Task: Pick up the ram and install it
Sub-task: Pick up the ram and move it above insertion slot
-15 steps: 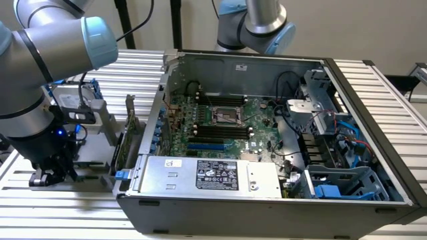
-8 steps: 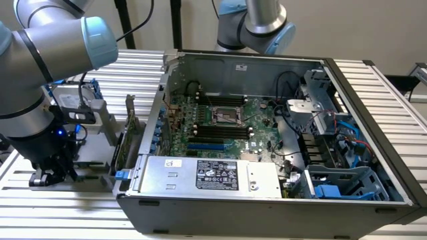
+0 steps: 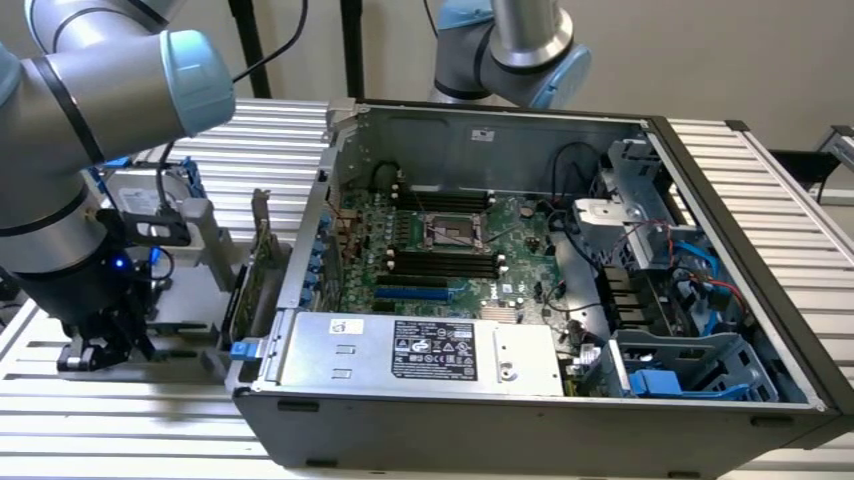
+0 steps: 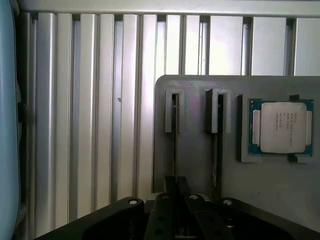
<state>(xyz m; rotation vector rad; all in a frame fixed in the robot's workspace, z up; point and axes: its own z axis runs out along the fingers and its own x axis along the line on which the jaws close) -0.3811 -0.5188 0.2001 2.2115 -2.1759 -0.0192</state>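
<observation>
The gripper (image 4: 176,189) sits right over the ram (image 4: 175,135), which stands on its thin edge in a slot of the gray holder (image 4: 195,150), outside the computer case (image 3: 534,420); it has already closed. I think it should stay centred on the stick and press the flat sides, not tip it; the ram's long side runs straight away from the gripper, lined up with the ribs of the table (image 4: 100,125).

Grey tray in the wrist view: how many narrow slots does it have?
2. One slot runs straight toward the claw; the other slot lies between it and the square chip. The claw may hide part of the grey tray.
</observation>
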